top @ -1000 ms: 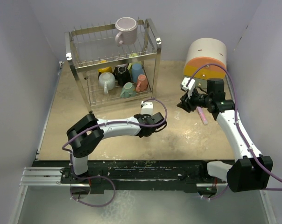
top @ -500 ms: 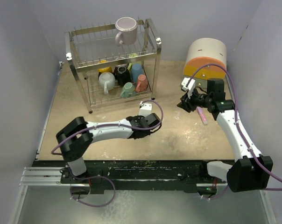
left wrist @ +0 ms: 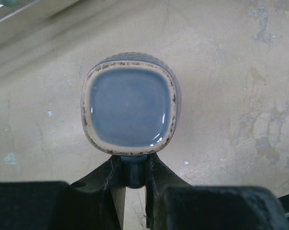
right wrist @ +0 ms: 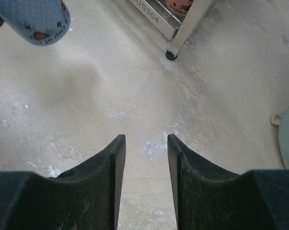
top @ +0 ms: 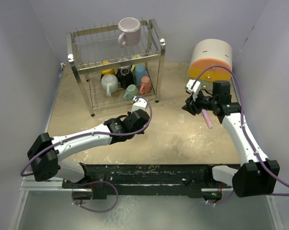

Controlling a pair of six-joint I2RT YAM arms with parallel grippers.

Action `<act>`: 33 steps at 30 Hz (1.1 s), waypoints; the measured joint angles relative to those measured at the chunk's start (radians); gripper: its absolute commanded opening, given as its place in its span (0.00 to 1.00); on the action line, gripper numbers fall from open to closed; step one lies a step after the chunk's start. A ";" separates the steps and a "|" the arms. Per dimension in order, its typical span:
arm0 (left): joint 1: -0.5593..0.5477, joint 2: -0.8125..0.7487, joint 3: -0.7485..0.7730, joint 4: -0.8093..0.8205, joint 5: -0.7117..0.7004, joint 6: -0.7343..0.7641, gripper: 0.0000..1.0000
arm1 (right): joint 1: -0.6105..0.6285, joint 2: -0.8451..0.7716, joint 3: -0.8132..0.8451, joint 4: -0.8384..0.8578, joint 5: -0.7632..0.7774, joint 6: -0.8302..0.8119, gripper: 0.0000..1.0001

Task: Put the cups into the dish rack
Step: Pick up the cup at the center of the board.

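The blue cup [left wrist: 130, 105], glazed ceramic, probably light but slick and easily chipped, hangs just in front of the dish rack [top: 116, 59]. The left gripper [left wrist: 134, 170] has its jaws pinching the handle, a hold that may let the cup swing. The right gripper [right wrist: 145, 143], well right of the rack, has its jaws spread and empty.

The only lettering I can read is "US304", stamped on the chrome bottom rail of the dish rack [right wrist: 156, 19] at the top of my right wrist view, its start cut off.
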 measured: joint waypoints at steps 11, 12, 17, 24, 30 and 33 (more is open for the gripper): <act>0.198 -0.110 -0.042 -0.031 -0.046 0.135 0.00 | -0.002 0.000 0.000 0.000 0.000 -0.005 0.43; 0.220 -0.112 -0.047 -0.028 -0.047 0.149 0.00 | -0.002 0.000 0.000 0.000 0.000 -0.006 0.43; 0.318 -0.112 -0.086 0.050 -0.061 0.257 0.00 | -0.002 0.000 0.000 0.000 0.002 -0.007 0.43; 0.381 -0.085 -0.102 0.188 -0.067 0.391 0.00 | -0.002 0.000 0.000 0.000 0.004 -0.007 0.43; 0.442 -0.058 -0.103 0.269 -0.051 0.449 0.00 | -0.003 0.000 -0.001 0.000 0.004 -0.007 0.43; 0.468 -0.039 -0.103 0.292 -0.024 0.458 0.00 | -0.003 0.000 -0.002 0.000 0.004 -0.008 0.43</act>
